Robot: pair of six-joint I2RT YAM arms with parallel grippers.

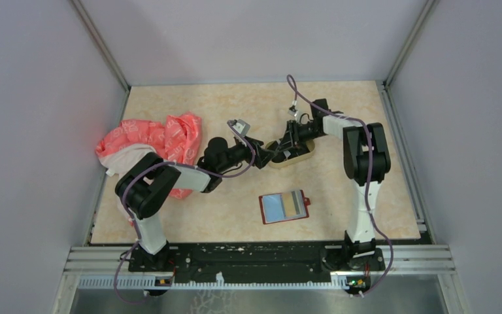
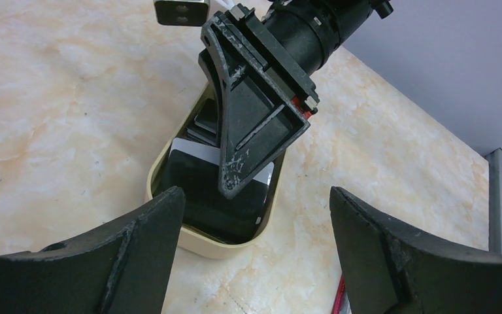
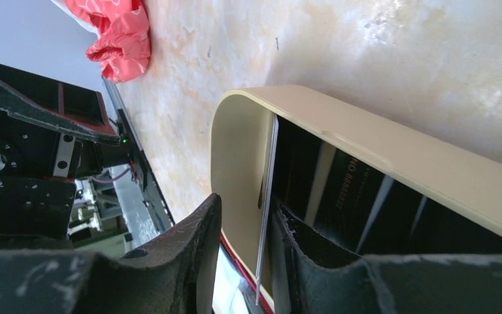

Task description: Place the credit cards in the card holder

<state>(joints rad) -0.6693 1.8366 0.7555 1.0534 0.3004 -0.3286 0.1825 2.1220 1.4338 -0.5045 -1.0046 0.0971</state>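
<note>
The red card holder (image 1: 284, 207) lies open near the table's middle, with a light-blue card (image 1: 275, 205) and a gold-tan card (image 1: 294, 204) in it. More credit cards (image 2: 196, 176), mostly dark, lie in an oval tan tray (image 1: 301, 157). My right gripper (image 3: 248, 203) reaches into the tray's end. Its jaws are narrowed but apart around a thin pale card (image 3: 266, 209) standing on edge, which leans on the inner finger (image 3: 314, 261) with a gap to the other. My left gripper (image 2: 256, 196) hovers wide open and empty just short of the tray (image 2: 216, 245).
A crumpled pink cloth bag (image 1: 153, 140) lies at the table's left side, beside my left arm. The two arms nearly meet over the tray. Grey walls close in the table at the back and on both sides.
</note>
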